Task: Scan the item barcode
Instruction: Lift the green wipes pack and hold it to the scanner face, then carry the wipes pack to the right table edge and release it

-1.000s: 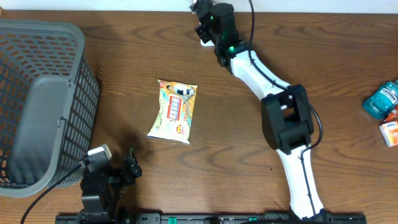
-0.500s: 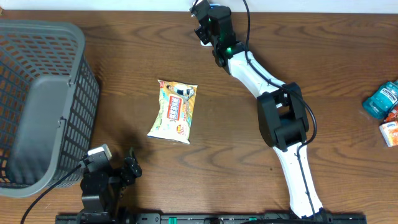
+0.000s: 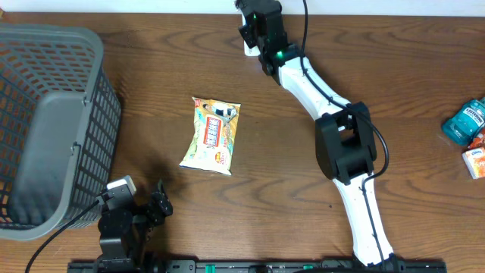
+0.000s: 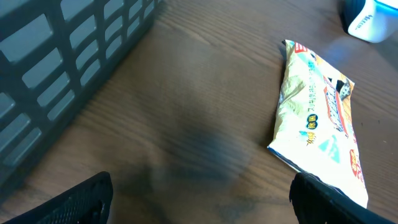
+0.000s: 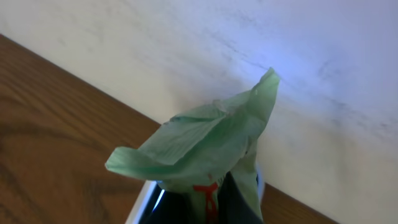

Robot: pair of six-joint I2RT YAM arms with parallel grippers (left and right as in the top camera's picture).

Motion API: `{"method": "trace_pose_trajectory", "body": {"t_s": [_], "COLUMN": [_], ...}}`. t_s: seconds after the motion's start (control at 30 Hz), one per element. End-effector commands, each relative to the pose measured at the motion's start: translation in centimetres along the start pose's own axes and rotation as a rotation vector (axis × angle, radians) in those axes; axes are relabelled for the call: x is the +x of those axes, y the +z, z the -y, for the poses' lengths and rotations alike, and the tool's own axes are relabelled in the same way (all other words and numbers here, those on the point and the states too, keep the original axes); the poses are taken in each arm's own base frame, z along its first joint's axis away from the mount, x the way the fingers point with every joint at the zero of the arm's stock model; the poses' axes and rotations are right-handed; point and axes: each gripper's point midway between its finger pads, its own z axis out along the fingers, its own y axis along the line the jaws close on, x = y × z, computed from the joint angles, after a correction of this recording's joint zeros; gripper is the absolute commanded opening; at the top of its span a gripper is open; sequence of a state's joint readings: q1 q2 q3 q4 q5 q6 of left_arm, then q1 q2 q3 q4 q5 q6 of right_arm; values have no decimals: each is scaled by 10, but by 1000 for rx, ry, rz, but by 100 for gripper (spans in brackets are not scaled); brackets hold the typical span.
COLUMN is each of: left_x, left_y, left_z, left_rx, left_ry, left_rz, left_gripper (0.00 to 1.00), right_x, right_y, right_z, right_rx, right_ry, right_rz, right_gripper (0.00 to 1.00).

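right gripper [image 3: 254, 19] is sitting at the far edge of the table [image 3: 394, 68], fingers clamped tight on the bottom of a green packet [image 5: 199, 146]. packet is standing upright out of the jaws, crumpled top pointing at the white wall [image 5: 311, 50]. pinching it low looks deliberate: most of the film is being left bare so a printed face can be turned to a reader. no barcode is showing in any view, so can't tell which side it's on.

white unit [image 3: 248, 51] with a blue glow is lying just under the wrist at the far edge; judging it's the scanner. packet is hanging close above it, contact can't be told. reads as the presenting step; nothing is showing a completed read.

left gripper [image 3: 155, 206] is sitting parked near-left, jaws wide apart, holding nothing, low over bare wood beside the grey basket [image 3: 45, 114]. it's sitting clear of the right arm, sensible for a one-arm scan.

yellow snack pouch [image 3: 212, 135] is lying flat mid-table, well apart from both grippers, probably next in queue. mouthwash bottle [image 3: 464, 121] and a small box [image 3: 476, 161] are sitting at the right edge.

risk: crumpled film is likely wrinkling any code. next move is probably carrying the packet away to the right side of the table to release it.
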State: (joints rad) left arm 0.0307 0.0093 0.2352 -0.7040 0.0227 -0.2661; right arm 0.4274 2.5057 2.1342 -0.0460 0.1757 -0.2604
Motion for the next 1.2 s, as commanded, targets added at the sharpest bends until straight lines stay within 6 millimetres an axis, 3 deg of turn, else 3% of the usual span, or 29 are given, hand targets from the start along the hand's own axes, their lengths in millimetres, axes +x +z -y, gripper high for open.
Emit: {"method": "trace_pose_trajectory", "body": {"t_s": [0.0, 0.23, 0.4, 0.53, 0.67, 0.83, 0.97, 1.17], "left_x": [0, 0, 0, 0, 0, 0, 0, 0], "left_y": [0, 0, 0, 0, 0, 0, 0, 0], "left_z": [-1, -1, -1, -1, -1, -1, -1, -1], "left_rx": [-7, -7, -7, -7, -7, -7, -7, -7], "left_ry": [-5, -5, -5, -5, -5, -5, -5, -5], "left_rz": [5, 5, 5, 5, 5, 5, 5, 5], "left_gripper": [91, 91, 91, 91, 91, 91, 91, 91], "right_x": [-46, -52, -28, 21, 84, 157, 212, 298], "right_y": [-35, -97, -124, -142, -163, -189, -197, -200], "right_z": [35, 98, 154, 224, 292, 354, 381, 396], "right_rx": [98, 254, 324, 457, 549, 580, 544, 530], "right_ry": [54, 87, 133, 192, 284, 394, 494, 665], "right_rz": [23, -125, -238, -373, -505, -634, -694, -791], "right_gripper": [1, 1, 1, 1, 1, 1, 1, 1]}}
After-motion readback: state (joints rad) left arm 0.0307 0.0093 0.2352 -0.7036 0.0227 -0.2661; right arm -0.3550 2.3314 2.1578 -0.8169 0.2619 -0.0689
